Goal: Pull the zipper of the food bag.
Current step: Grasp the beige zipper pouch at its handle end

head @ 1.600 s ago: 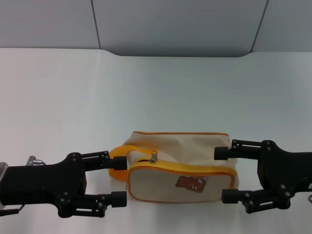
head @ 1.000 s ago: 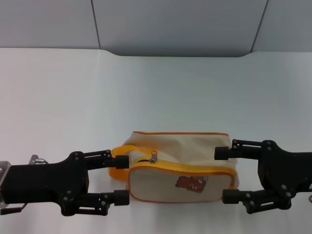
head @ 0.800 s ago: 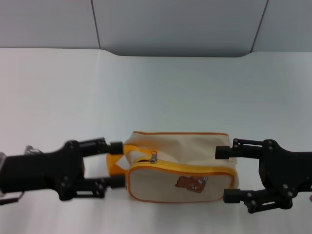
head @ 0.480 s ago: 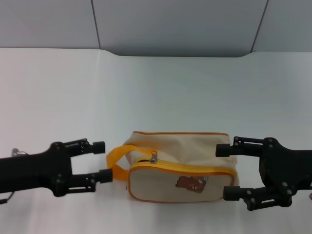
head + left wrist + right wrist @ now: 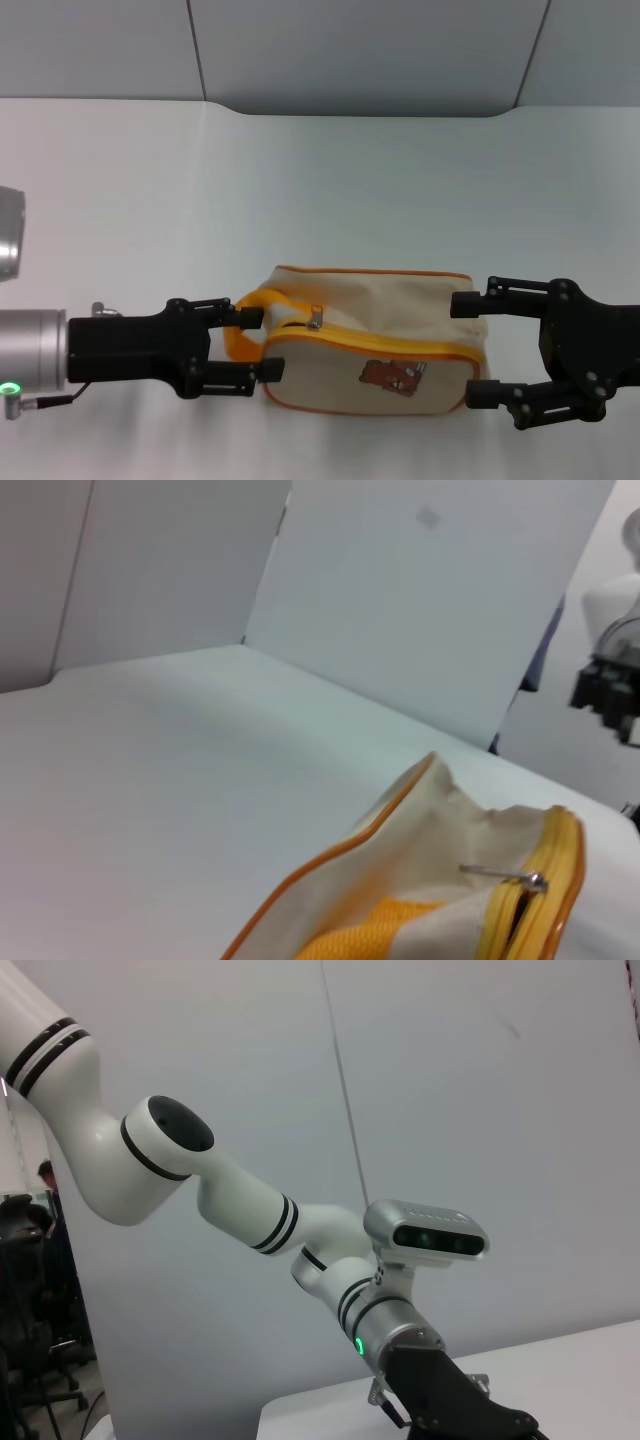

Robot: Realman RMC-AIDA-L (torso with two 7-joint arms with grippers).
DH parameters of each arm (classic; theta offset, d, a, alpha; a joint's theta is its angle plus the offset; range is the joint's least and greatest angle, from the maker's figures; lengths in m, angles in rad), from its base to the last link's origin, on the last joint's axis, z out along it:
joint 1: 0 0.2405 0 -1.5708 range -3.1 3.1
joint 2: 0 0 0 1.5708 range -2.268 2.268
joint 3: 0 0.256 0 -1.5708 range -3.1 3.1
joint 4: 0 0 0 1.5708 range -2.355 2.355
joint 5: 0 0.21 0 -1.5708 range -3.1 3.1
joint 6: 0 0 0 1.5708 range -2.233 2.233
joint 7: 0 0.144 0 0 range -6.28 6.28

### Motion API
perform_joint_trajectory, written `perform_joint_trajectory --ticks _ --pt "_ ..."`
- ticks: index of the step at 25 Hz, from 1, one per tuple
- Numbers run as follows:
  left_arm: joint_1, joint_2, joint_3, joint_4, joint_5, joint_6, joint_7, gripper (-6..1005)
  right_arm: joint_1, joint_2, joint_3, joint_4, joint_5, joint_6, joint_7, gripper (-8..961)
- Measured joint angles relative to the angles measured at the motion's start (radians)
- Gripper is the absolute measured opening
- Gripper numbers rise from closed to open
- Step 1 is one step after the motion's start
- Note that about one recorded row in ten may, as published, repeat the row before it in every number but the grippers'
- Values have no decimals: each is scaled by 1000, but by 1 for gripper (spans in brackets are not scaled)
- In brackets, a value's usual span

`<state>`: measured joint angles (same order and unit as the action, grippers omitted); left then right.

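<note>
With the food bag (image 5: pixel 372 340) flat on the table (image 5: pixel 330 190), left gripper (image 5: pixel 254 343) straddles its strap handle (image 5: pixel 243 330) wide open, gripping nothing; right gripper (image 5: pixel 472 348) brackets the opposite end, also open

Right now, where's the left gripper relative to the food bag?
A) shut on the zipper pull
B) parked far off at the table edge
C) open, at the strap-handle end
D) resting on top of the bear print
C: in the head view the left gripper is open, its fingers bracketing the yellow strap handle at the food bag end, short of the zipper pull.
</note>
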<state>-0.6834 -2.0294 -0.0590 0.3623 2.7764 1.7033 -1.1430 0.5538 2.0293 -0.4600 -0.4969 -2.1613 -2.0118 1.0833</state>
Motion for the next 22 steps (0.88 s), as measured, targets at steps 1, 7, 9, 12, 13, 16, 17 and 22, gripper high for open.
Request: perform_joint_trajectory --ticks 1,7,9,12,13,16,17,22 --pt "-3 -3 2 1 0 -10 0 812 0 0 0 -1 0 -2 0 834" --pt "-20 -23 13 1 0 -55 6 807 0 0 1 -3 0 3 0 834" --pt "-25 -25 14 1 0 -59 9 803 0 0 2 -3 0 3 0 834" --pt "-35 -33 19 1 0 -69 14 797 0 1 3 -3 0 4 0 834" --pt "-35 -33 19 1 0 -69 14 795 0 1 3 -3 0 4 0 834" --pt "-40 -34 22 1 0 -69 20 789 0 2 4 -2 0 9 0 834" --pt "-41 -34 23 1 0 -69 23 787 0 2 4 0 0 16 0 834" --pt "-45 -35 23 -4 -1 -68 28 574 -6 2 5 2 1 25 0 834"
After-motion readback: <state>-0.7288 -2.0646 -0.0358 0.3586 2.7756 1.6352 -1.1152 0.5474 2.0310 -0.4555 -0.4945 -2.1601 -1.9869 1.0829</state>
